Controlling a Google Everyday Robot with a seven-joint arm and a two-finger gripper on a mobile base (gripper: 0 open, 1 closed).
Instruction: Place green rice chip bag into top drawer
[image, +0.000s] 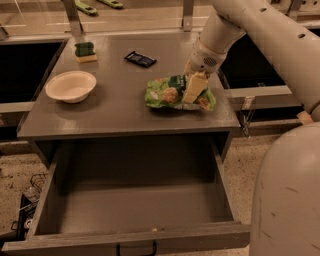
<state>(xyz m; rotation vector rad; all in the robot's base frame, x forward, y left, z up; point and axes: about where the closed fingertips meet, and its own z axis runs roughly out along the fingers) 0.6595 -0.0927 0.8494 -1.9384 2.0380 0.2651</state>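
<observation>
One gripper (193, 93), pale yellow, sits down on the green rice chip bag (162, 94), on the bag's right half as the camera sees it. It touches the bag. Whether it grips the bag or only presses on it: cannot tell from this angle. White arm (235, 25) comes in from upper right, wrist angled down toward the table (120, 107).

Bag lies crumpled on the grey table top, right of centre, near the front edge (wholly on the top). Round rice cakes printed on it.

Top drawer (140, 205) stands pulled well out below the table's front edge, lower than the bag and in front of it. Black handle (136, 248) on its front panel.

Also on the table: white bowl (71, 86) at left, well apart from the bag; green-topped sponge (85, 51) at back left; small black wrapper (140, 59) behind the bag, not touching it. Robot's white body (287, 200) fills the lower right.
</observation>
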